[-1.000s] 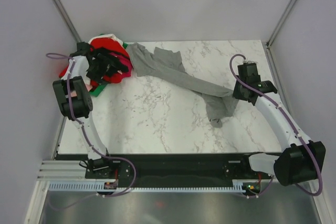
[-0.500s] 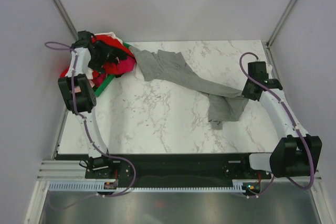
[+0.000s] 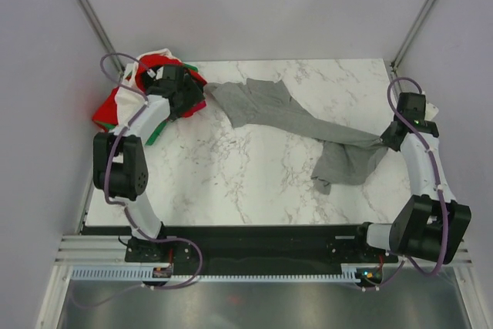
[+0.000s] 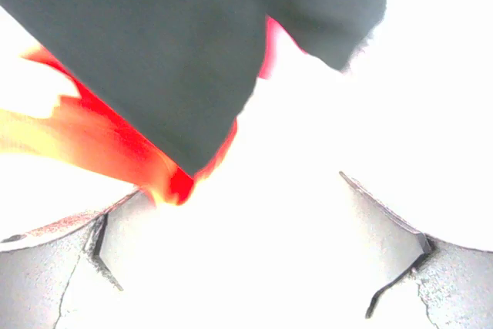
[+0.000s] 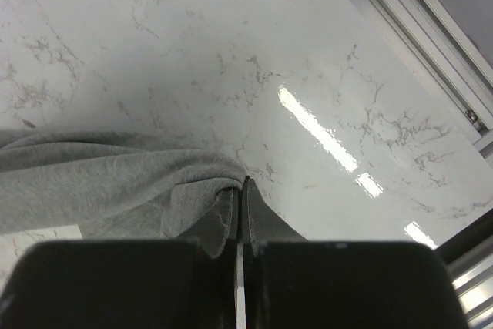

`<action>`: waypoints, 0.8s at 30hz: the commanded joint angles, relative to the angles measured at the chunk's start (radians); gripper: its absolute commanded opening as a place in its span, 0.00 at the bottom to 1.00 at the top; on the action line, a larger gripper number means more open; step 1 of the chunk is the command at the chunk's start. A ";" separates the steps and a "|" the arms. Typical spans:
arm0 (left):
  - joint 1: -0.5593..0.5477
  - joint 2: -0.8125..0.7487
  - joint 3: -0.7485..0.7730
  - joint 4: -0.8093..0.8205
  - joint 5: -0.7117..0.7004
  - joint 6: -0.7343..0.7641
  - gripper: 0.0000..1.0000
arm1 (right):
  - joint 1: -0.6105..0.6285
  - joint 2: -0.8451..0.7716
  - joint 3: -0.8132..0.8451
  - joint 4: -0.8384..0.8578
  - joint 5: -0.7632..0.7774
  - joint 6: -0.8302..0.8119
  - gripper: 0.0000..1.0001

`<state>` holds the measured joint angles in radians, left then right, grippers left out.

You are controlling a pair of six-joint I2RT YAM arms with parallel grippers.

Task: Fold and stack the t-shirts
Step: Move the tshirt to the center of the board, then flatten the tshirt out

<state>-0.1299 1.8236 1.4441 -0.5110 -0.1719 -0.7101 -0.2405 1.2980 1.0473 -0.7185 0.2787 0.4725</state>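
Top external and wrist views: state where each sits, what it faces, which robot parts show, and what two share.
Top external: above, behind the robot, looking down at the marble table; left arm and right arm show.
Left wrist: on the left arm, facing black cloth and red cloth; open left gripper frames them.
Right wrist: on the right arm, looking down its shut right gripper pinching the grey t-shirt.
Shared: top external also shows that t-shirt.
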 commanded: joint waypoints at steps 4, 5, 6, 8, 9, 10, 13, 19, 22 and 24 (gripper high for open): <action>-0.083 -0.011 -0.122 0.204 0.025 -0.032 1.00 | -0.023 -0.006 0.042 0.056 -0.099 0.052 0.00; -0.082 0.008 -0.117 0.209 0.034 -0.035 1.00 | -0.023 -0.003 0.028 0.062 -0.119 0.049 0.00; -0.082 0.031 -0.091 0.212 0.043 -0.029 1.00 | -0.023 0.003 0.020 0.067 -0.142 0.048 0.00; -0.082 0.100 -0.061 0.219 0.070 -0.009 1.00 | -0.025 0.007 0.000 0.079 -0.153 0.034 0.00; -0.082 0.121 -0.029 0.221 0.084 -0.003 1.00 | -0.023 0.009 -0.006 0.082 -0.156 0.032 0.00; -0.082 0.150 -0.018 0.244 0.113 0.001 1.00 | -0.023 0.009 -0.012 0.090 -0.157 0.025 0.00; -0.082 0.160 -0.028 0.328 0.167 0.009 1.00 | -0.025 0.010 -0.026 0.106 -0.168 0.018 0.00; -0.083 0.200 -0.037 0.423 0.265 0.003 0.95 | -0.025 0.026 -0.035 0.126 -0.193 0.012 0.00; -0.092 0.198 -0.065 0.442 0.272 -0.009 0.92 | -0.025 0.032 -0.046 0.134 -0.194 0.011 0.00; -0.099 0.175 -0.122 0.469 0.272 -0.022 0.91 | -0.023 0.040 -0.049 0.139 -0.199 0.012 0.00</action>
<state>-0.2142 2.0037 1.3727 -0.1268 0.0620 -0.7143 -0.2638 1.3258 1.0073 -0.6182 0.0975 0.4934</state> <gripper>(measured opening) 0.916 0.011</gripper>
